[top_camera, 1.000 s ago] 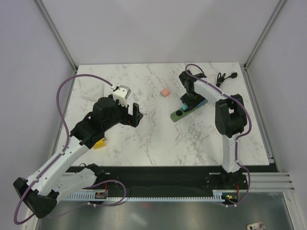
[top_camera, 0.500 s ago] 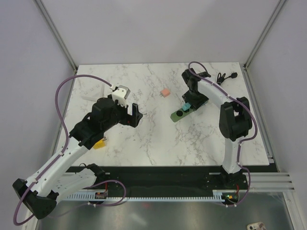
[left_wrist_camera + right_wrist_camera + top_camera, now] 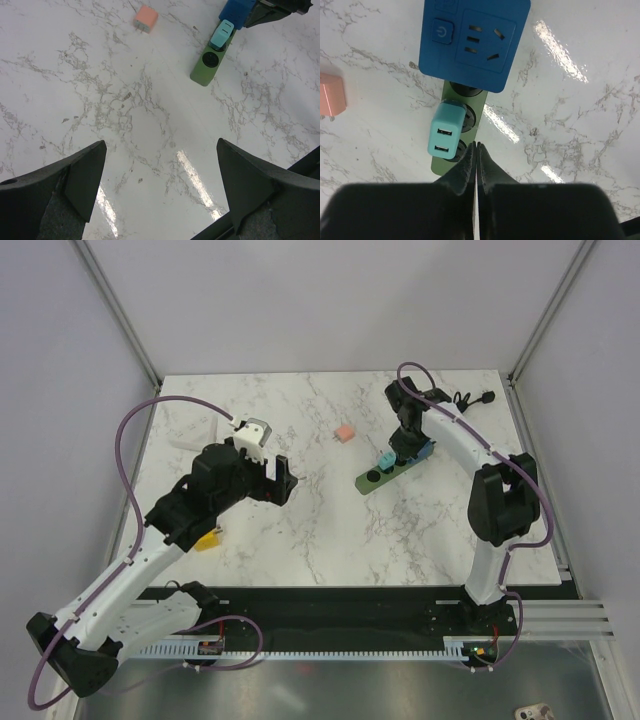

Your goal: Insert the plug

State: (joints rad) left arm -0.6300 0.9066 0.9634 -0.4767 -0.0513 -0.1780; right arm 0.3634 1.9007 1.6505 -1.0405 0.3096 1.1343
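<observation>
A teal two-port plug (image 3: 448, 130) stands in a socket of the green power strip (image 3: 481, 109), with a blue socket adapter (image 3: 474, 41) on the strip's far end. My right gripper (image 3: 476, 146) is shut on nothing, its tips just beside the teal plug and over the strip's edge. From above, the right gripper (image 3: 399, 453) hangs over the strip (image 3: 368, 481) between the teal plug (image 3: 385, 460) and the blue adapter (image 3: 421, 451). My left gripper (image 3: 161, 150) is wide open and empty, above bare marble well left of the strip (image 3: 205, 70).
A pink plug (image 3: 345, 433) lies loose on the marble left of the strip. A white box (image 3: 196, 430) sits at the far left, and a yellow block (image 3: 207, 540) lies under the left arm. A black cable (image 3: 470, 398) is coiled at the back right corner.
The right gripper has drawn back from over the teal plug towards the blue adapter and closed its jaws. The plug stays in the strip. The left arm has not moved.
</observation>
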